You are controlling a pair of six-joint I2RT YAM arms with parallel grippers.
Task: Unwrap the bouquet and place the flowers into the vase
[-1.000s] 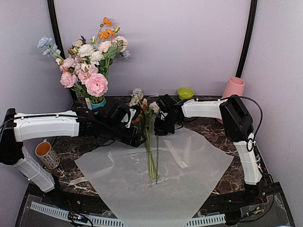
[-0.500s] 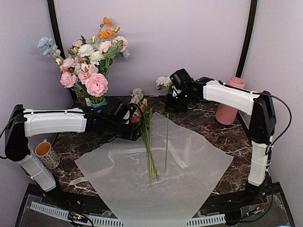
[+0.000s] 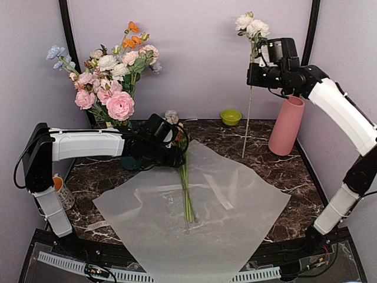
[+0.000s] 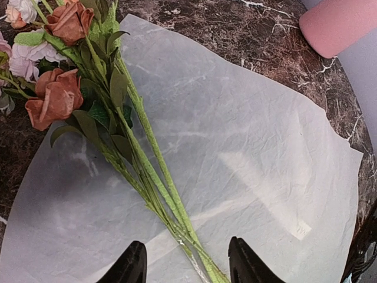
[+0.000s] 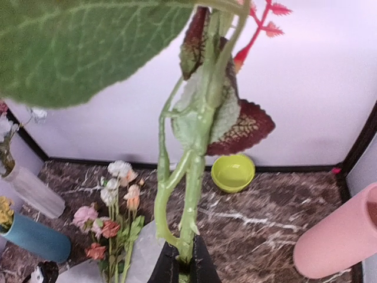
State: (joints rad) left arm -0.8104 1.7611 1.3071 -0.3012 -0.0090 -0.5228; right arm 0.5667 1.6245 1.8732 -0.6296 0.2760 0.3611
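The bouquet lies unwrapped: its cream paper (image 3: 200, 218) is spread flat, and the flowers (image 3: 186, 188) rest on it with stems toward me and blooms (image 4: 58, 97) at the far end. My left gripper (image 3: 177, 154) is open low over them, its fingertips (image 4: 132, 266) on either side of the green stems (image 4: 154, 177). My right gripper (image 3: 259, 73) is raised high and shut on one stem (image 5: 194, 177) with white blooms (image 3: 250, 25); the stem hangs down left of the salmon-pink vase (image 3: 287, 127), which also appears in the right wrist view (image 5: 339, 236).
A big pink, white, orange and blue arrangement (image 3: 112, 76) stands at the back left in a teal vase (image 5: 35, 239). A lime-green bowl (image 3: 231, 116) sits by the back wall. An orange-lined mug (image 3: 57, 187) stands behind my left arm.
My right gripper rose from the table and swung right, lifting the white-bloomed stem high beside the vase. My left gripper moved right over the lying stems and its jaws narrowed.
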